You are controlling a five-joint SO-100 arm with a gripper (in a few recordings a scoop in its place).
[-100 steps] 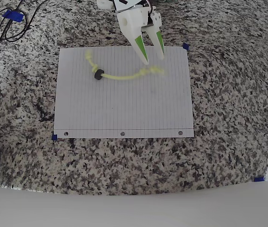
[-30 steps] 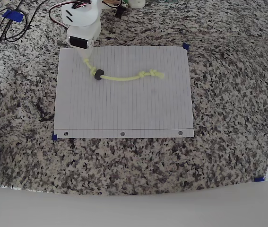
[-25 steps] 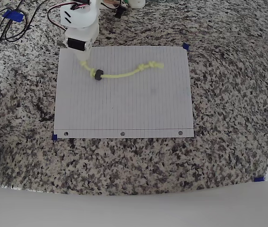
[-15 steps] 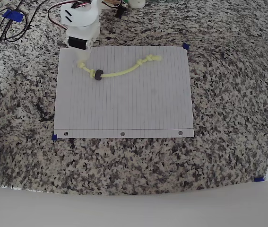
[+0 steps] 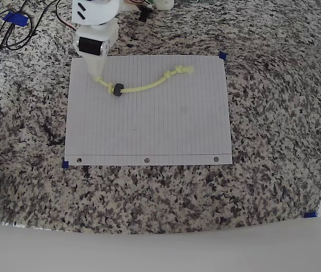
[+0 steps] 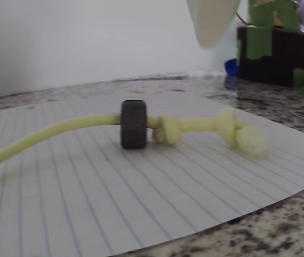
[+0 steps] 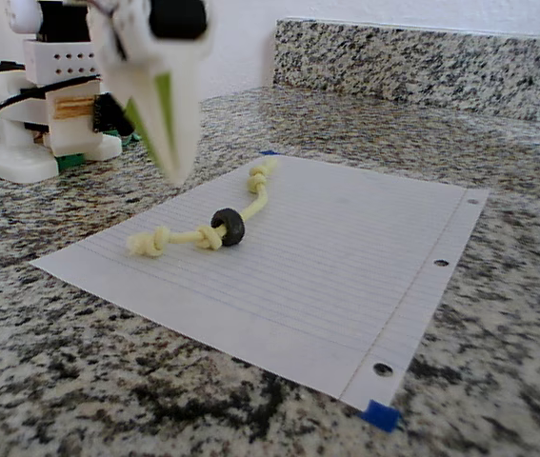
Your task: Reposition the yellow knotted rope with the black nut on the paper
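A speckled black-and-white granite bench (image 5: 273,113) runs back to a matching low granite backsplash (image 7: 422,52) beneath a plain white wall (image 6: 76,37), with bits of blue tape (image 5: 310,215) stuck on its evenly lit surface.

I see a pale yellow-green knotted rope (image 5: 144,85) carrying a black nut (image 5: 116,89) on white, blue-lined paper (image 5: 149,130), blue tape bits (image 7: 380,415) at corners, over speckled grey-black granite countertop (image 5: 273,141).
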